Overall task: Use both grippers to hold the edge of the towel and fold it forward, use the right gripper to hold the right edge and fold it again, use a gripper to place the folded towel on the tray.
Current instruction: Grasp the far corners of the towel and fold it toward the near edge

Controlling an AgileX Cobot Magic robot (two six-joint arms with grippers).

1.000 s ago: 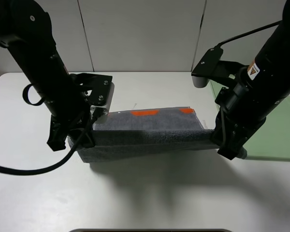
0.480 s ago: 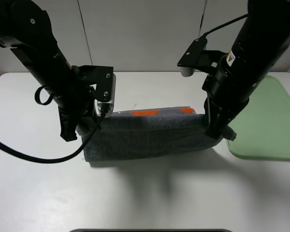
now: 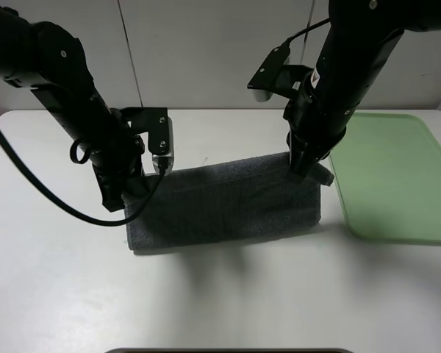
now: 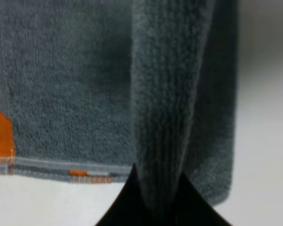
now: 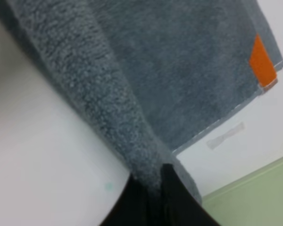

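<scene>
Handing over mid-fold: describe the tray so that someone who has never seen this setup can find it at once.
In the high view, start at the white table and go to its right side, just past the dark grey towel. There lies the tray, a flat rectangle with rounded corners and a low rim. It is the only pale green thing on the table.

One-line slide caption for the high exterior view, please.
Mid-fold: left gripper and right gripper pinch the towel by its edge, doubled over, beside the tray.
</scene>
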